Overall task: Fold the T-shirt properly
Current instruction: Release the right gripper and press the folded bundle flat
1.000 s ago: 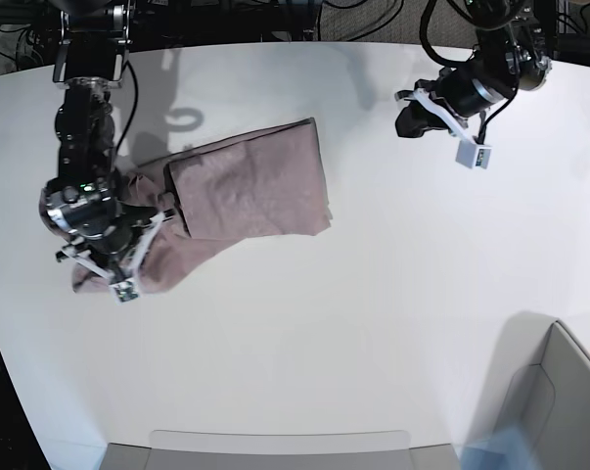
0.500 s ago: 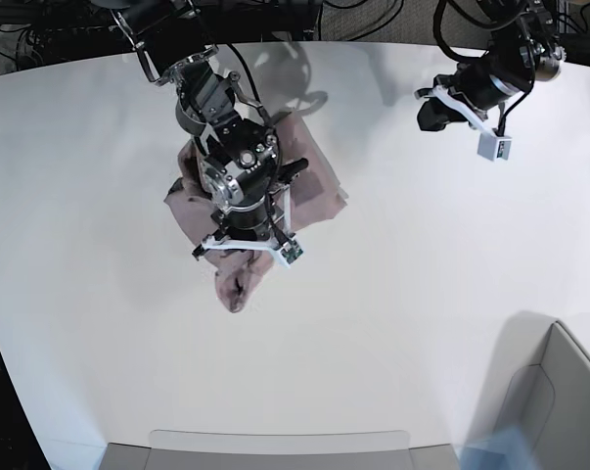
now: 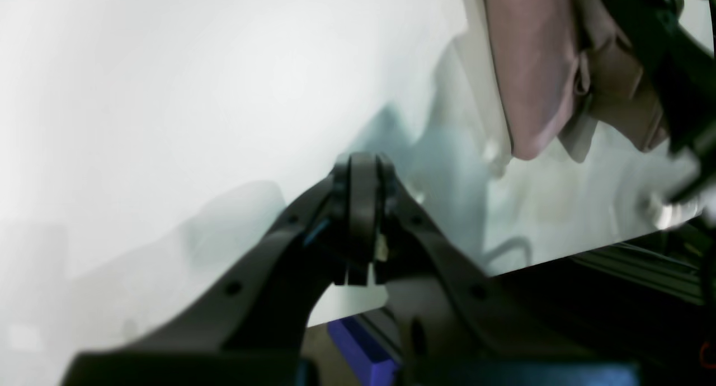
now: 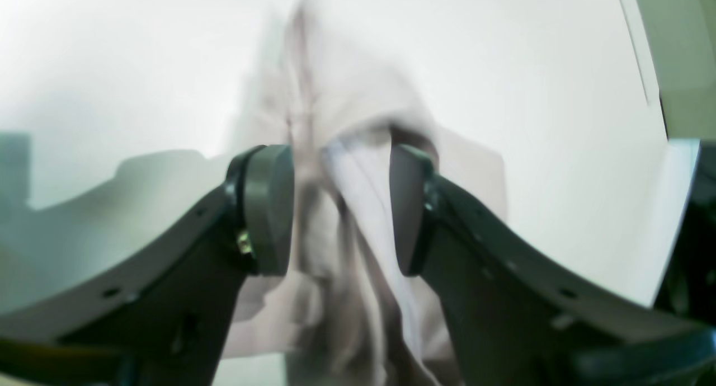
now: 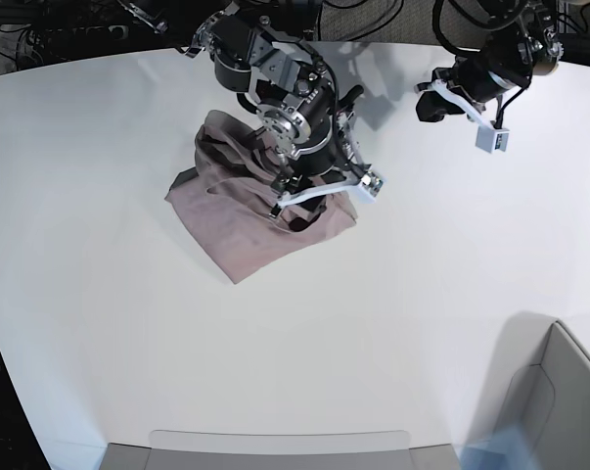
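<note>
On the white table [image 5: 392, 323], toward its far left in my base view, the T-shirt [image 5: 238, 233] lies in a rumpled, partly folded heap under my right arm. My right gripper [image 4: 341, 207] hangs over it with jaws spread apart, cloth bunched below the pads, not pinched. Off to the far right, my left gripper [image 3: 362, 207] is fully closed on nothing, well apart from the shirt.

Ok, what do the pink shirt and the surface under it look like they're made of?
The dusty mauve-pink T-shirt looks like thin, soft matte knit cloth: it bunches and creases loosely. The white table looks like a smooth, hard, faintly satin board, showing soft shadows; its exact material can't be told.
</note>
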Available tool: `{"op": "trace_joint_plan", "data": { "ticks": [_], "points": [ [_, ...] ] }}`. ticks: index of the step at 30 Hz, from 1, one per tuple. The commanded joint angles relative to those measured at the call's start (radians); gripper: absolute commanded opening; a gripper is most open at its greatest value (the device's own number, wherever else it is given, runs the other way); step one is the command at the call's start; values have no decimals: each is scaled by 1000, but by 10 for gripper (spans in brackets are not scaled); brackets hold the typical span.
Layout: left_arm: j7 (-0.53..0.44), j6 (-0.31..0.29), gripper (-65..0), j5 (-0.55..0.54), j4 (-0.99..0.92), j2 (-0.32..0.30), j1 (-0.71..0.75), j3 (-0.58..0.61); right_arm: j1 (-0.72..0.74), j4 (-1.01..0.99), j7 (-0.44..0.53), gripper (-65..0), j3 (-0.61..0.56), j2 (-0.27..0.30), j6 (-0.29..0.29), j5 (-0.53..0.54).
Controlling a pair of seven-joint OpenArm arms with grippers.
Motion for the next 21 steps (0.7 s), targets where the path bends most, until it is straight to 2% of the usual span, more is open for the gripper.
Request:
{"op": "trace_joint_plan", "data": {
  "ticks": [1,6,9,12,14,17,21],
  "points": [
    [-11,-1,-650,-18,12,-5,5,-6,7,18,31,-391,-18,-12,-3,-8],
    [-13,-1,-650,-18,12,-6,5,-6,3,47,94,-391,-18,-12,-3,-8],
    [-13,-1,-650,-20,14,-5,1,-6,28,54,106,-394,91,-6,-3,-4],
    [-13,-1,-650,-21,15,-5,-4,3,62,73,100,-449,246,14,1,67],
    [-13,-1,-650,-21,15,-1,-30,5,63,122,91,-501,349,45,3,131],
    [-13,-1,-650,-21,15,2,-53,5,42,205,2,-553,461,126,4,225],
    [-13,-1,-650,-18,14,5,-56,5,-69,254,-35,-506,570,247,34,331]
  ]
}}
